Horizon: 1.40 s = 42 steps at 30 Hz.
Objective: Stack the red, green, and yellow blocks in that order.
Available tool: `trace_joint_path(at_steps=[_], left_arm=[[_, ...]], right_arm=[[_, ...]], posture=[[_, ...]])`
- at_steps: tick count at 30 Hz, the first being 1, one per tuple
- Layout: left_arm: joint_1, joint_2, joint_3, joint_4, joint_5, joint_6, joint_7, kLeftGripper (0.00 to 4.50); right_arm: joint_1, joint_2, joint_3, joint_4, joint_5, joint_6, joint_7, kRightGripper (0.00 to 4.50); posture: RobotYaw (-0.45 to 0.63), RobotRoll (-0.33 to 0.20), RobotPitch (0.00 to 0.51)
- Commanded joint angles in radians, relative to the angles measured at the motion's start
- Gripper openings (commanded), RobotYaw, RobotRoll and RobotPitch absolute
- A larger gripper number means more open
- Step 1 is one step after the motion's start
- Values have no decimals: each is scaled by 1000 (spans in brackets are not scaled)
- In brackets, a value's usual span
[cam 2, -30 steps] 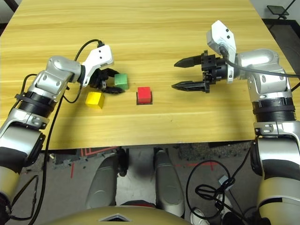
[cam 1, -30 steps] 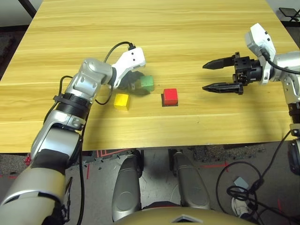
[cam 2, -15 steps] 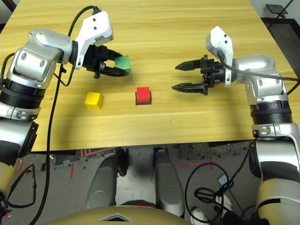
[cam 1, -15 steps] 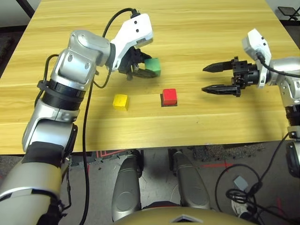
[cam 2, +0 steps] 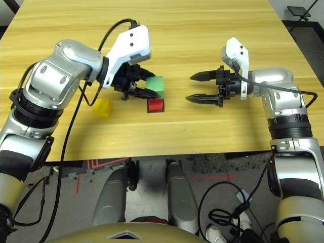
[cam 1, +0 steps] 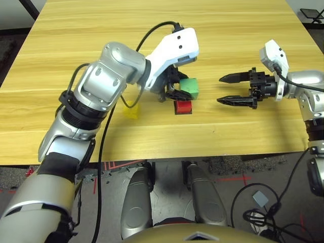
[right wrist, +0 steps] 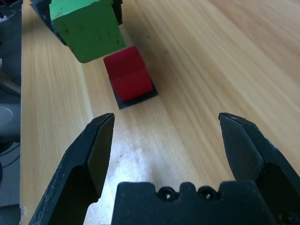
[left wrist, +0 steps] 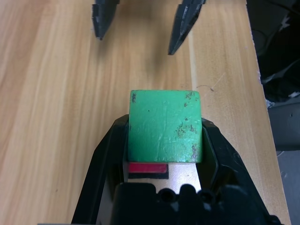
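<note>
Left hand (left wrist: 165, 140): pinching green block (left wrist: 165, 126), raised, slightly beyond red block (cam 1: 183, 107) as seen from the robot; a short shift robotward should align them. Right hand (cam 1: 238, 89): spread, empty. Yellow block (cam 2: 102, 108): on surface (cam 2: 202, 136), robot's left of red.

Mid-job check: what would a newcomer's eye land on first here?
Most likely the green block, clamped in the robot's left hand and held up off the table close to the red block, which sits on a black square patch. Next, the open right hand, its two black fingers pointing in toward the blocks from the other side. The yellow block lies apart, beneath the left arm's side.
</note>
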Motion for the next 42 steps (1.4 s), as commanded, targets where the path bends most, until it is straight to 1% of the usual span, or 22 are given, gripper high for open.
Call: trace_joint_path(at_steps=[1,7,11,27,42], left_arm=[[28,-15,-26,17,-4,-28,9,2082],[39,-18,-40,92,29,-125,22,2082],[40,-23,-39,119,37,-152,19,2082],[70,-5,-44,118,44,-168,3,2082],[47,-23,-35,177,58,-201,2,2082]], right_arm=[[28,-24,-26,-50,20,22,-9,4500],[54,-42,-39,-89,34,46,-23,4500],[69,-49,-43,-106,40,59,-31,4500],[55,-42,-38,-97,42,62,-37,4500],[60,-46,-38,-110,48,77,-33,4500]], posture=[[4,45,243],[-16,40,250],[-20,39,254],[-11,40,266],[-16,36,278]])
